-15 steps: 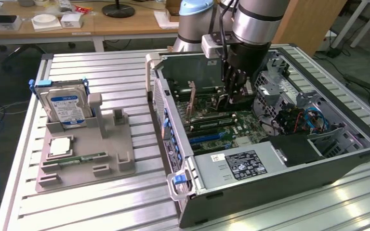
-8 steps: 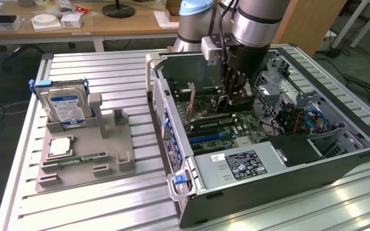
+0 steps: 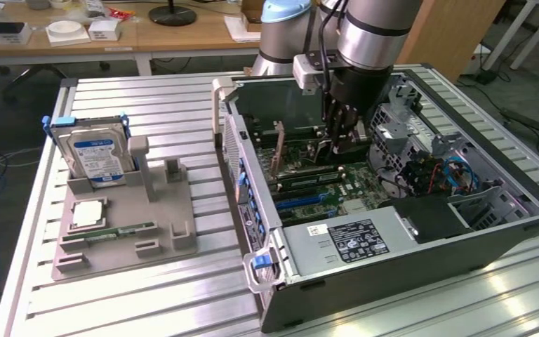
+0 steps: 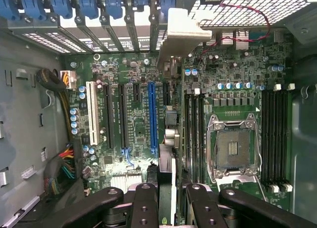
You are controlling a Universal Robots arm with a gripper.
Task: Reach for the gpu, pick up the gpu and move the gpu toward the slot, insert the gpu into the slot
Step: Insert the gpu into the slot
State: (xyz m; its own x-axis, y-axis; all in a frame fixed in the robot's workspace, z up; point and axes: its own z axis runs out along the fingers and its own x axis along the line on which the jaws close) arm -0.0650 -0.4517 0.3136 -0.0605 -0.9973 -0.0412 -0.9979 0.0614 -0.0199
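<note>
A slatted aluminium table (image 3: 138, 98) in a workshop carries an open computer case (image 3: 494, 232) lying on its side, with a grey fixture tray (image 3: 120, 246) well apart on the exterior view's left holding a blue-labelled hard drive (image 3: 96, 154) and a small memory stick (image 3: 110, 232). My gripper (image 3: 342, 144) reaches down inside the case, its jaws clamped on the gpu (image 4: 167, 166). In the wrist view the card shows edge-on between my fingers (image 4: 146, 198). It stands upright over the motherboard (image 4: 133, 104), just beside the blue expansion slot (image 4: 152, 114). Its silver end bracket (image 4: 181, 32) stands short of the case's rear wall. Whether its lower edge touches a slot I cannot tell. I judge the card light and stiff but fragile. The upper edge of the board and cooler body looks like the right hold, clear of the fan, the soldered parts and the contact edge. A thin card held this way could tilt in the jaws if it meets the slot off-line.
</note>
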